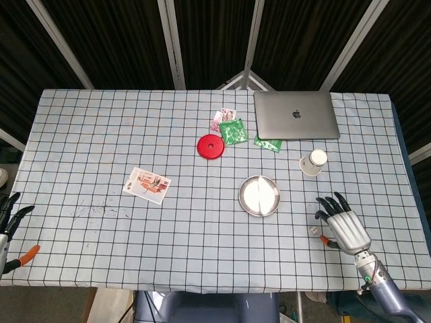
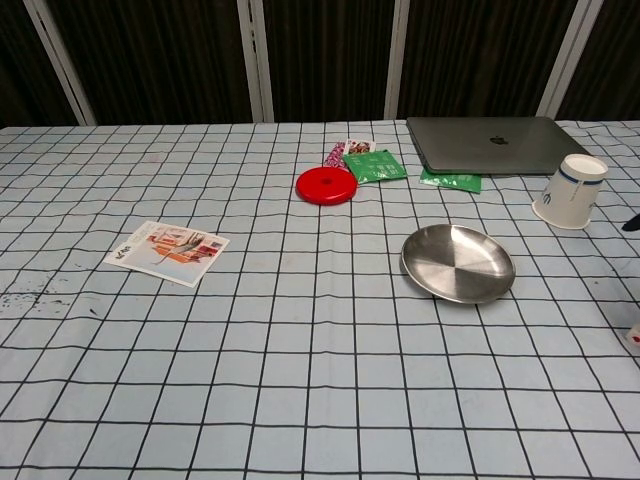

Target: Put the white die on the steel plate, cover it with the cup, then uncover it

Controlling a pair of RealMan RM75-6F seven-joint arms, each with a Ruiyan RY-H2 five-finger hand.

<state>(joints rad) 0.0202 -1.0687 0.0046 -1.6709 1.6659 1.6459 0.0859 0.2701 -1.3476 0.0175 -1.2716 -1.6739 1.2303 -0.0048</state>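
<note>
Overhead view. The white die (image 1: 313, 230) lies on the checked worktop (image 1: 202, 222), just beside the thumb side of the right hand (image 1: 345, 226), apparently not touching it. The right hand hovers with fingers spread wide, holding nothing. The steel plate (image 1: 259, 196) sits near the die, toward the worktop's centre; the paper cup (image 1: 313, 162) stands upside down beyond the plate. The left hand (image 1: 9, 219) shows at the worktop's near left edge, fingers apart and empty.
</note>
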